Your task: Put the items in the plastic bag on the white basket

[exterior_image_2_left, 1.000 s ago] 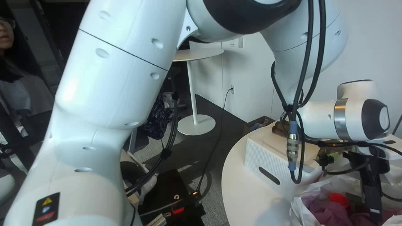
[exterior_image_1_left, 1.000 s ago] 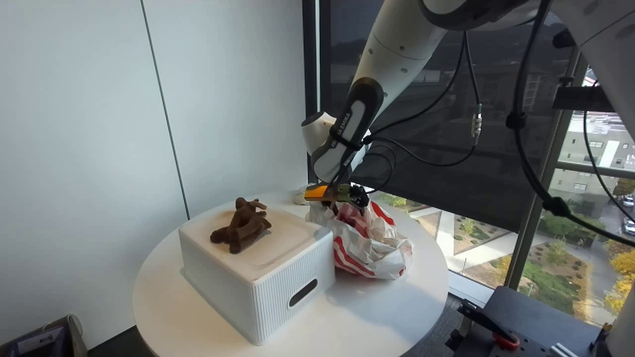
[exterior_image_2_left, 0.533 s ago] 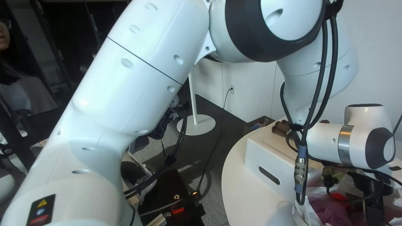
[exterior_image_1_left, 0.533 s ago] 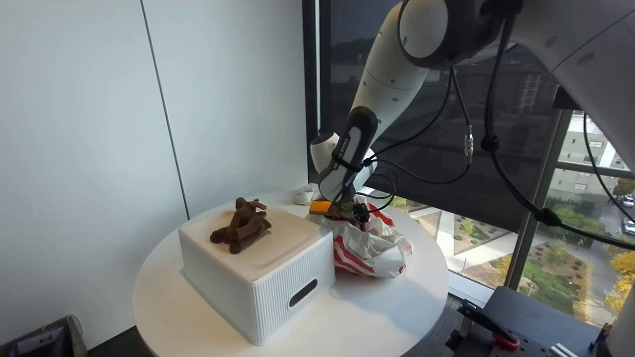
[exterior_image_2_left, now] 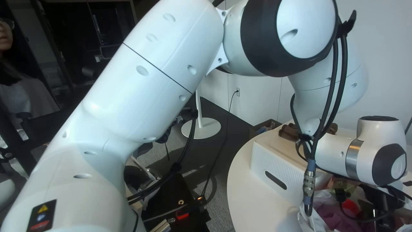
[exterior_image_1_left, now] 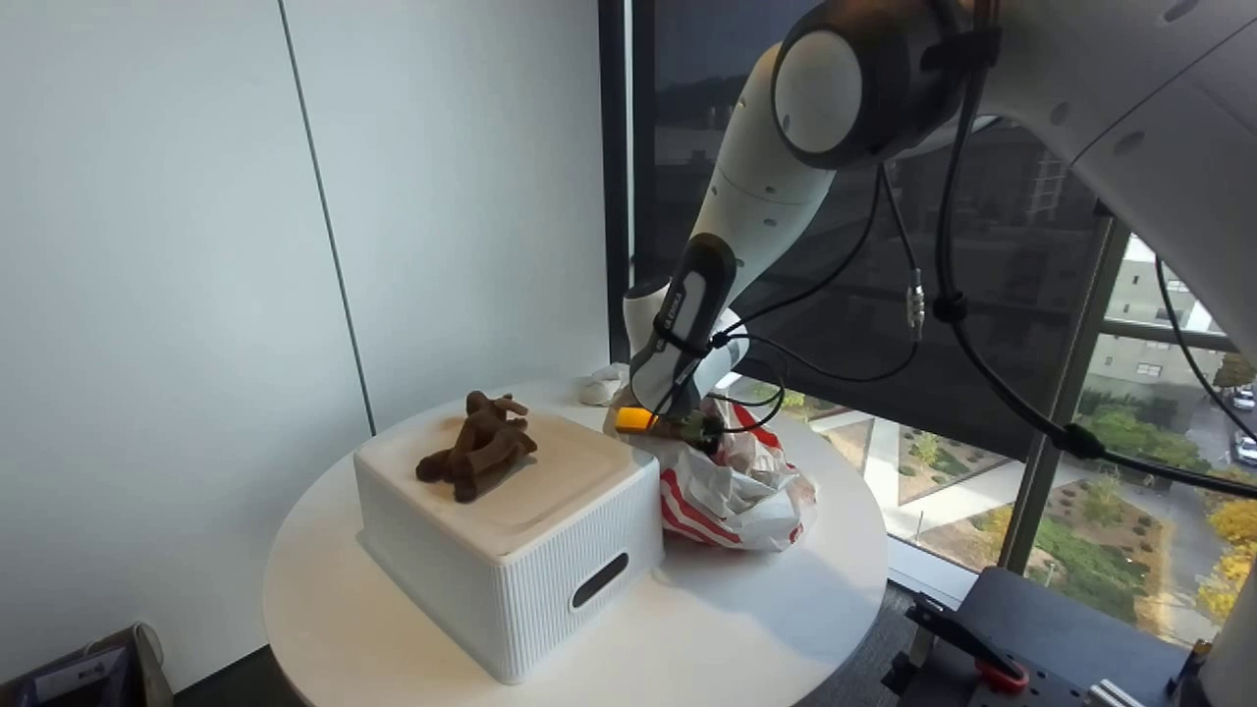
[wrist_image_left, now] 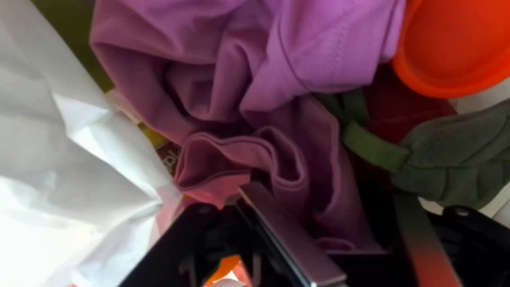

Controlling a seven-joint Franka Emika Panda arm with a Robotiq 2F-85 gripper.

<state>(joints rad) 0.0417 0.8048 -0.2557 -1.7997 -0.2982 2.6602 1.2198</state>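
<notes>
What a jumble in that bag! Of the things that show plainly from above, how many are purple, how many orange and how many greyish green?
Purple cloth: 1, as far as its folds show
Orange round thing: 1
Greyish-green thing: 1, fabric by its look
Total: 3; whatever else peeks out is too hidden to count.

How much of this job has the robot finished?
Looks done: a brown item lies on the white basket. In hand: nothing visibly gripped; the open jaws are in the plastic bag, purple cloth showing between them. Left: at least that cloth, an orange item and a grey-green one.
</notes>
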